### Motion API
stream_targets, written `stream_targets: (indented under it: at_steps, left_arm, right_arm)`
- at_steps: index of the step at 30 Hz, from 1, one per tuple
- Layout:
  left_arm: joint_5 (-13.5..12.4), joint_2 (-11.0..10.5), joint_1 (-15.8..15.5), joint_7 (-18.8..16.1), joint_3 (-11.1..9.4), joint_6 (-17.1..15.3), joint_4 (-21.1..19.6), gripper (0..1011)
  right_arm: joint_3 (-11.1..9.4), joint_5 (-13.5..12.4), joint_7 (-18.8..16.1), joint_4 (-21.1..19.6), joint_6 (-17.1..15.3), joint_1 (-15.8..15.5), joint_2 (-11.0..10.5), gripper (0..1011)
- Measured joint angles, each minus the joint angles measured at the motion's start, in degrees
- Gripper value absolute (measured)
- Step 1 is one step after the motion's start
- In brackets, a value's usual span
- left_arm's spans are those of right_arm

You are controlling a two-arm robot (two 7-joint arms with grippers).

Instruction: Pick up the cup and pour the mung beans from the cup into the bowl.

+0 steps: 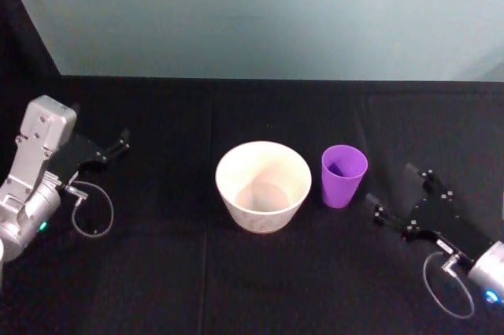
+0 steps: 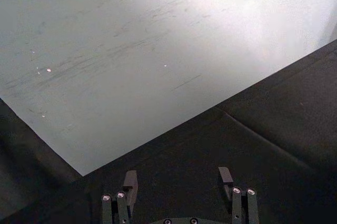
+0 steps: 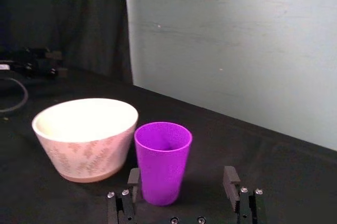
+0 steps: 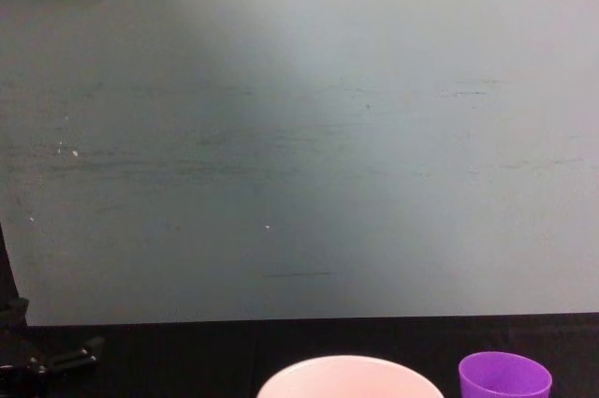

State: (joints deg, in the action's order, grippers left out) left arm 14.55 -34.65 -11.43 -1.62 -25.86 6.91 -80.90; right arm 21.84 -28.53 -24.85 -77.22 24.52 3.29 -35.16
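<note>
The purple cup (image 1: 343, 175) stands upright on the black tablecloth, just right of the wide pinkish-white bowl (image 1: 263, 185), with a narrow gap between them. The mung beans are hidden; the cup's inside looks dark purple. The bowl's inside looks bare. My right gripper (image 1: 391, 187) is open, low over the table right of the cup and pointed at it. In the right wrist view the cup (image 3: 162, 161) stands just ahead of the open gripper (image 3: 181, 179), nearer one finger, with the bowl (image 3: 84, 137) beside it. My left gripper (image 1: 118, 146) rests open at the far left, also seen as the gripper (image 2: 178, 179).
A pale teal wall (image 1: 260, 12) rises behind the table's back edge. Cable loops (image 1: 93, 210) hang by the left wrist and the right wrist (image 1: 449, 284). From the chest view the bowl rim (image 4: 348, 375) and the cup rim (image 4: 504, 376) show at the bottom.
</note>
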Motion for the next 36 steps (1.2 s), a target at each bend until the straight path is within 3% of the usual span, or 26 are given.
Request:
stream_targets:
  at_steps: [7, 11, 36]
  left_arm:
    - [0.0, 0.0, 0.0, 0.0, 0.0, 0.0, 0.0, 1000]
    - [0.0, 0.0, 0.0, 0.0, 0.0, 0.0, 0.0, 1000]
    - [0.0, 0.0, 0.0, 0.0, 0.0, 0.0, 0.0, 1000]
  right_arm:
    - [0.5, -2.9, -5.8, 3.6, -1.5, 2.7, 2.3, 1003]
    - [0.6, -3.1, -6.7, 4.5, -2.2, 3.5, 3.0, 1003]
    - [0.5, 1.4, -7.2, 7.2, -6.4, 8.1, 8.4, 1003]
